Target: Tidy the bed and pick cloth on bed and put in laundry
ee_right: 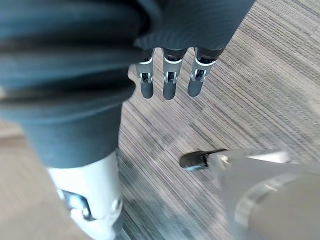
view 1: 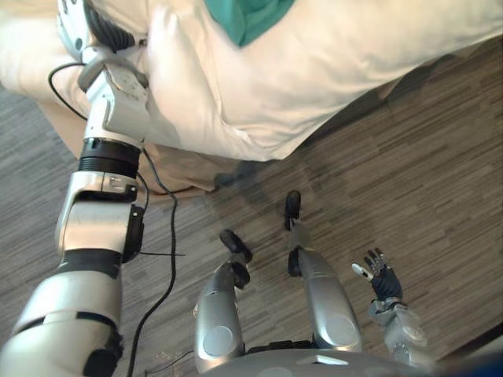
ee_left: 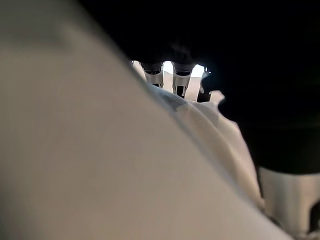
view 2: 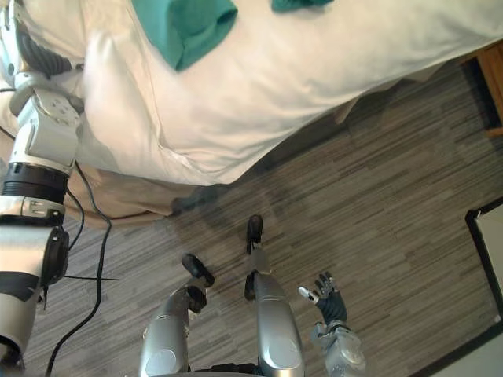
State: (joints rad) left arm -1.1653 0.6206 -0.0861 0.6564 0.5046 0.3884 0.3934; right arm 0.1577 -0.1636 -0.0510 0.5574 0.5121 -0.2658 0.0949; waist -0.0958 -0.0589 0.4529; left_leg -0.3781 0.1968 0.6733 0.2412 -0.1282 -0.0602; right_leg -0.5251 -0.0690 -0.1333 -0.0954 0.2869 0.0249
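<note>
Grey carpet (view 1: 409, 165) lies under my right hand (view 1: 383, 279), fingers loose and spread, while my left hand (view 1: 90, 27) meets the white bed (view 2: 314, 78), grip I can't tell, teal cloth (view 2: 185, 27) lying on top.

A grey streaked floor (view 2: 393, 173), a brown wooden furniture corner (view 2: 493, 78), and a black-edged pale panel (view 2: 493, 239) nearby.

You can see little of the left hand (view 1: 102, 31): the picture's top edge cuts it off, and the white bedding (view 1: 259, 86) at the bed's side edge hides the rest, lying as a blurred fold across its wrist view. The teal cloth (view 2: 189, 27) on the bed runs out past the top edge, so you cannot tell its full shape. A second teal piece (view 2: 299, 4) is a mere sliver.
</note>
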